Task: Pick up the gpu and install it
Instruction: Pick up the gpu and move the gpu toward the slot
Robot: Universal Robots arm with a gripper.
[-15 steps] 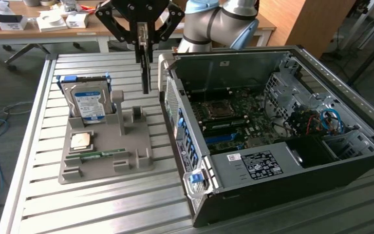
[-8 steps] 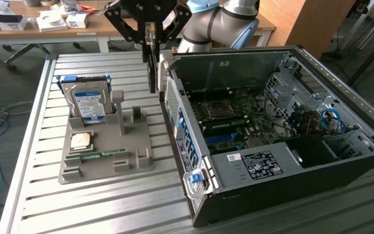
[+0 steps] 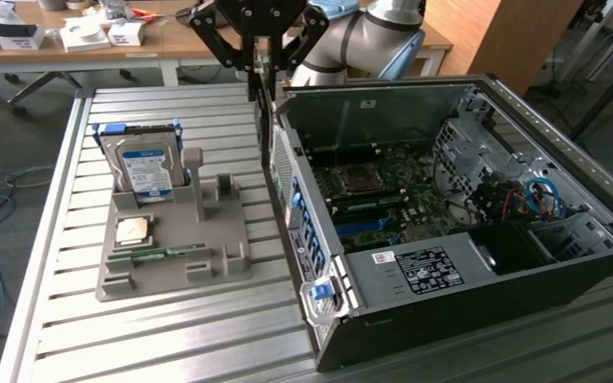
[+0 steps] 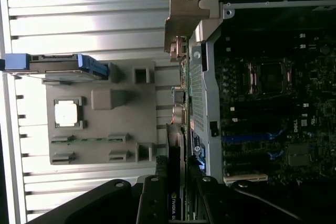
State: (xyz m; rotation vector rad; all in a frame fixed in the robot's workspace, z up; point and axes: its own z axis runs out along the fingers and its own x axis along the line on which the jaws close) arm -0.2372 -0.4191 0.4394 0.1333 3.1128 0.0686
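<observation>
GPU [image 4: 175, 203] is up in the air, pinched edge-on in the gripper [image 4: 176, 179], jaws narrow on the card. It hangs over the gap between the grey holder [image 4: 100, 124] and the open computer case [image 4: 207, 77], and the case's rear wall stands between card and motherboard [image 4: 273, 103]! On the holder sit a memory stick [image 4: 84, 140], a processor chip [image 4: 66, 113] and an upright hard drive [image 4: 63, 66]. Slatted counter [image 4: 79, 14] underneath, cluttered desk [image 3: 179, 44] far behind.

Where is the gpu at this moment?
The gpu sits clamped in the gripper at the exterior view's top centre, above the wall of the computer case that faces the grey holder.
</observation>
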